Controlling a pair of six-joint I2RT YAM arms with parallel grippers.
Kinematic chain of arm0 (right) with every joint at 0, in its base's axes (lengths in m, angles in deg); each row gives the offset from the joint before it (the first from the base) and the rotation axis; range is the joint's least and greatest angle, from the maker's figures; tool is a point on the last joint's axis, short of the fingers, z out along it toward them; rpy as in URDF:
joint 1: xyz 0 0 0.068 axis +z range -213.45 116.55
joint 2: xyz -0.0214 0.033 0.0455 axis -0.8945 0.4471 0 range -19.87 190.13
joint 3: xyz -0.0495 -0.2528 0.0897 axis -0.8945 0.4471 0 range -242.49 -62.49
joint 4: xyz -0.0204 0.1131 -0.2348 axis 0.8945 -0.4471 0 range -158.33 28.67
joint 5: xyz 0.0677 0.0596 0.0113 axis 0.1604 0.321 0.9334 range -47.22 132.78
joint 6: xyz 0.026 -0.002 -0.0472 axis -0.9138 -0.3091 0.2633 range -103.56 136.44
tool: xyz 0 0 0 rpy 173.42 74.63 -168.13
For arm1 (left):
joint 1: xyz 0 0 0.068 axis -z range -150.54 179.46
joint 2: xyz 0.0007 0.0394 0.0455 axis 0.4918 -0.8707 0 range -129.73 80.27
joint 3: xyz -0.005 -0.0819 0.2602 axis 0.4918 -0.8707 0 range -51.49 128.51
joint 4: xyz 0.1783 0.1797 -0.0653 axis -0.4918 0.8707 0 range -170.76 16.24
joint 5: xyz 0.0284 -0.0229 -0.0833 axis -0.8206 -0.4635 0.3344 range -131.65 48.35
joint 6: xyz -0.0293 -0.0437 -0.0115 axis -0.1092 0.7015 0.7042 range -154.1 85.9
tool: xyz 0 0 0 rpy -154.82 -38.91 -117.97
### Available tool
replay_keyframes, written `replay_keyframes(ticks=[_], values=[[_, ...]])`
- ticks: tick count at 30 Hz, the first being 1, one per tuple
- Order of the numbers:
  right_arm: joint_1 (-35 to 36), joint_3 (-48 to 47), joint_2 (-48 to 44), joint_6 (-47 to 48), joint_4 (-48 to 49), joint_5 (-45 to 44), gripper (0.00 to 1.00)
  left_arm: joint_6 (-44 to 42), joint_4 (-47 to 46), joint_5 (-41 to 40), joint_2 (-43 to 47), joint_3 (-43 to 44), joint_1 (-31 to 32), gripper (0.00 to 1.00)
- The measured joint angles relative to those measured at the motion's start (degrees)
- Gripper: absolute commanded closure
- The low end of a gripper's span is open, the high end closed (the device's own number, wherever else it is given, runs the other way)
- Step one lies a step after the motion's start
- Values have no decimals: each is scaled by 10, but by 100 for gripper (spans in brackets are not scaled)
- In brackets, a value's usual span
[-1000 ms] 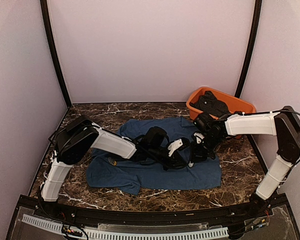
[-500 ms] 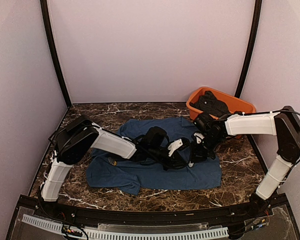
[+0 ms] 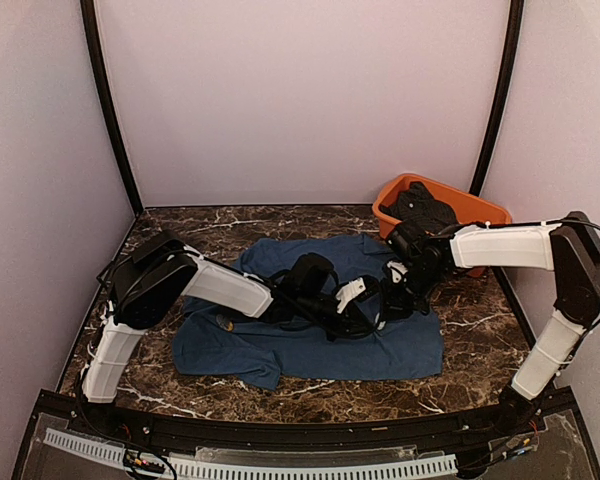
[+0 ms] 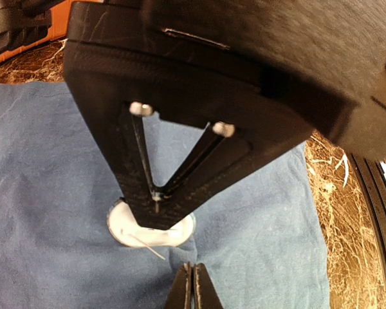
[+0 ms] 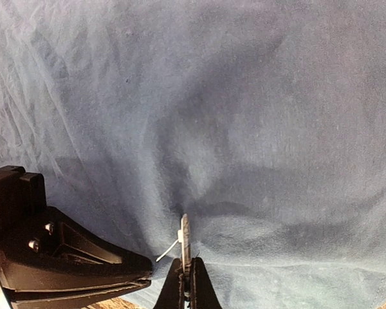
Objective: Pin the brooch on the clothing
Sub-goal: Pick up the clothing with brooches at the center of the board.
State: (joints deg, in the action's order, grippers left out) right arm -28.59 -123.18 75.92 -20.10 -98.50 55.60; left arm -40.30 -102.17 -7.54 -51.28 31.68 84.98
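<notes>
Brooch (image 5: 184, 233) pinched edge-on in closed right gripper (image 5: 185, 262) against T-shirt (image 5: 244, 96); left gripper (image 5: 138, 274) at its 9 o'clock, shut, visibly holding nothing.

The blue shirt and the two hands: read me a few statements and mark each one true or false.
1. The blue shirt lies spread on the marble table. True.
2. The right hand is shut on the white brooch. True.
3. The left hand is wide open. False: its fingers are closed together.
4. The orange tub is empty. False: dark items lie in it.
</notes>
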Motion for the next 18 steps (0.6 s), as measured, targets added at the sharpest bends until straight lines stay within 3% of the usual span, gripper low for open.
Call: replay_keyframes(ticks=[18], values=[[0, 17, -2, 9, 1, 0, 100, 0, 0, -7, 0, 0, 0, 99]])
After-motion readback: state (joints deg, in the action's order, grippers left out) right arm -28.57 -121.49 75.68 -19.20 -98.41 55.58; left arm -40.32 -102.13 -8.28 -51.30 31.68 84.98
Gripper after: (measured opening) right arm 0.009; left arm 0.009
